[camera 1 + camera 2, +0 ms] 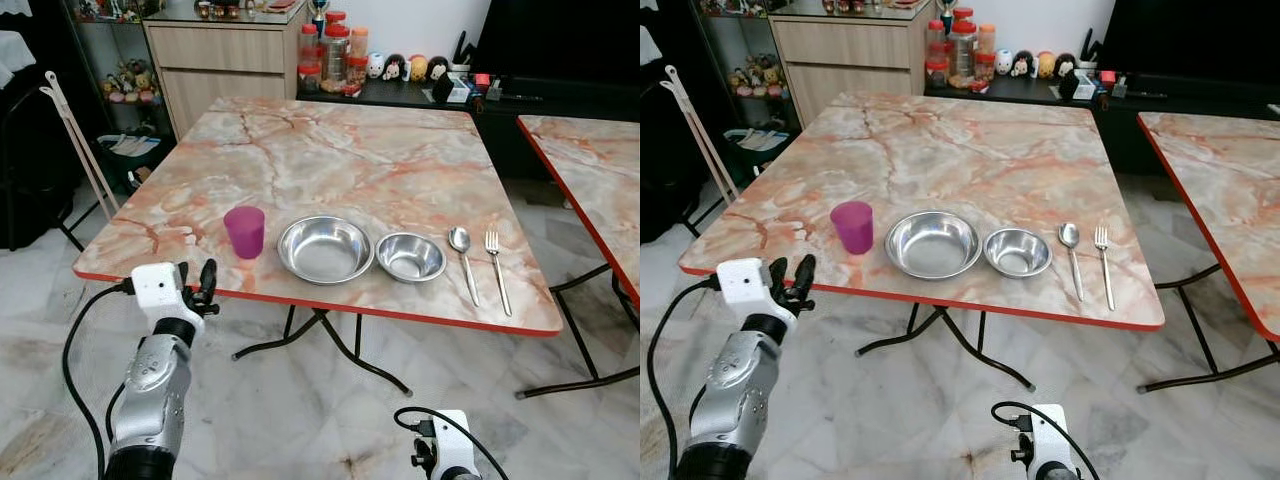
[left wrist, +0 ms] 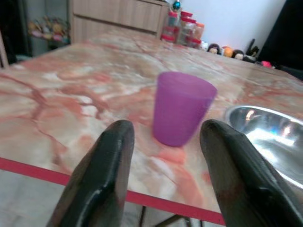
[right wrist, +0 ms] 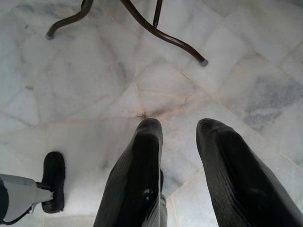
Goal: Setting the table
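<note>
Silver left arm (image 1: 150,385), white wrist block, black cable, black-fingered left gripper (image 1: 196,287)

Shiny metal bowl (image 1: 325,249), marble-look table (image 1: 380,150)

— What's sitting along the near edge of the marble table (image 1: 330,140)?

— A row of five things. A purple cup (image 1: 244,231) is standing upright and empty at the 9 o'clock end. Just beside it, toward 3 o'clock, a large steel bowl (image 1: 325,249) is resting open side up, and a smaller steel bowl (image 1: 410,257) is sitting right against its rim, or nearly so.

— And the cutlery?

— A spoon (image 1: 463,260) is lying further toward 3 o'clock, bowl end pointing to 12 and handle to 6. A fork (image 1: 497,270) is lying alongside it, tines at 12, the two slightly apart and nearly parallel.
</note>
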Robot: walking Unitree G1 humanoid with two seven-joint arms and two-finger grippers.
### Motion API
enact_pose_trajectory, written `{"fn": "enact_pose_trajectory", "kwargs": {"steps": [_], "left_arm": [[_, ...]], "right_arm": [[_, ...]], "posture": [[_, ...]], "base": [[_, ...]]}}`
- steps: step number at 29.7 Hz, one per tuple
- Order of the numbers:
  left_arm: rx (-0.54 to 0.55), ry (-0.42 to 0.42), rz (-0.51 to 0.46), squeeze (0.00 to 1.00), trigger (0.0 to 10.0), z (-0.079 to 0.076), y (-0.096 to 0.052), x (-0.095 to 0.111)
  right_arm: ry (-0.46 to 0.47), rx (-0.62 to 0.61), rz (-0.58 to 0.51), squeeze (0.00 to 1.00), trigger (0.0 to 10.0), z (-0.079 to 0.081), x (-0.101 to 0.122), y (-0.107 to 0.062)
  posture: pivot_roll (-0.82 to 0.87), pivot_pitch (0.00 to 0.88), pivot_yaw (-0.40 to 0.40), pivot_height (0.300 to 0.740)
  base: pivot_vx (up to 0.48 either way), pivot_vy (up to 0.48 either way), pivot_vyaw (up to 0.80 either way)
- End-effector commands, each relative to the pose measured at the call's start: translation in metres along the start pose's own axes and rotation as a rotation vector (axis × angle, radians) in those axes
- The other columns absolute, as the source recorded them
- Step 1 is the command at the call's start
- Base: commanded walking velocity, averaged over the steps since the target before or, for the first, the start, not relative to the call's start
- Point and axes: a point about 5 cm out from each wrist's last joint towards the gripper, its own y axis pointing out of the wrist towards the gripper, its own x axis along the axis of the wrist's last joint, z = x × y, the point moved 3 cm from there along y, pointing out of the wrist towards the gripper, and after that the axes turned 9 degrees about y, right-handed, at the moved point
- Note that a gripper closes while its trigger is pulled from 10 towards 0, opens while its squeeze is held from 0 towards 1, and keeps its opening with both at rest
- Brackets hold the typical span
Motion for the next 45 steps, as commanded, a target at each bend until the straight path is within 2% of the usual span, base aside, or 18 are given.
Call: {"fn": "enact_pose_trajectory", "kwargs": {"steps": [1,2,5,6,9,13,14,16,19,20,24,30,45], "left_arm": [[-0.061,-0.033,0.017,1.00,10.0,-0.018,0.007,-0.001],[-0.072,-0.035,0.022,0.00,10.0,-0.023,0.008,-0.002],[-0.089,-0.035,0.042,0.00,10.0,-0.033,0.012,-0.007],[-0.076,0.021,0.064,0.00,10.0,-0.034,0.015,-0.015],[-0.037,0.116,0.104,0.00,10.0,-0.028,0.017,-0.028],[0.011,0.143,0.101,0.00,10.0,-0.017,0.016,-0.031],[0.021,0.186,0.089,0.00,10.0,-0.014,0.016,-0.030],[0.051,0.163,0.063,0.00,10.0,-0.009,0.019,-0.026],[0.074,0.203,0.002,0.00,10.0,-0.009,0.023,-0.016],[0.079,0.191,-0.013,0.00,10.0,-0.011,0.025,-0.014],[0.078,0.172,-0.010,0.00,10.0,-0.017,0.026,-0.018],[0.082,0.142,0.024,0.00,10.0,-0.021,0.020,-0.033],[0.094,0.163,-0.008,0.00,10.0,-0.016,0.022,-0.031]], "right_arm": [[0.003,0.001,-0.010,0.00,10.0,0.002,0.004,0.001],[0.006,0.000,-0.011,0.00,10.0,0.002,0.004,0.001],[0.013,-0.003,-0.016,0.00,10.0,0.002,0.005,0.001],[0.015,-0.005,-0.018,0.00,10.0,0.002,0.006,0.002],[0.024,-0.008,-0.030,0.00,10.0,0.002,0.008,0.002],[0.049,-0.015,-0.053,0.00,10.0,0.000,0.012,0.002],[0.053,-0.020,-0.057,0.00,10.0,-0.002,0.013,0.002],[0.048,-0.023,-0.057,0.00,10.0,-0.003,0.013,0.002],[0.044,-0.025,-0.062,0.00,10.0,-0.004,0.014,0.001],[0.044,-0.027,-0.063,0.00,10.0,-0.004,0.014,0.001],[0.050,-0.028,-0.069,0.00,10.0,-0.003,0.016,0.002],[0.057,-0.022,-0.082,0.00,10.0,-0.001,0.021,0.003],[0.075,-0.017,-0.101,0.00,10.0,0.000,0.023,0.003]], "posture": [[0.03,0.000,-0.028,0.740],[0.03,0.000,-0.029,0.740],[0.03,0.000,-0.032,0.740],[0.03,0.000,-0.034,0.740],[0.02,0.000,-0.031,0.740],[0.00,0.000,-0.021,0.740],[0.01,0.000,-0.025,0.740],[0.01,0.000,-0.025,0.740],[0.02,0.000,-0.036,0.740],[0.02,0.000,-0.036,0.740],[0.02,0.000,-0.037,0.740],[0.01,0.000,-0.040,0.740],[0.02,0.000,-0.040,0.740]], "base": [[0.000,0.000,0.00],[0.000,0.000,0.00],[0.000,0.000,0.00],[0.000,0.000,0.00],[0.000,0.000,0.00],[0.000,0.000,0.00],[0.000,0.000,0.00],[0.000,0.000,0.00],[0.000,0.000,0.00],[0.000,0.000,0.00],[0.000,0.000,0.00],[0.000,0.000,0.00],[0.000,0.000,0.00]]}}
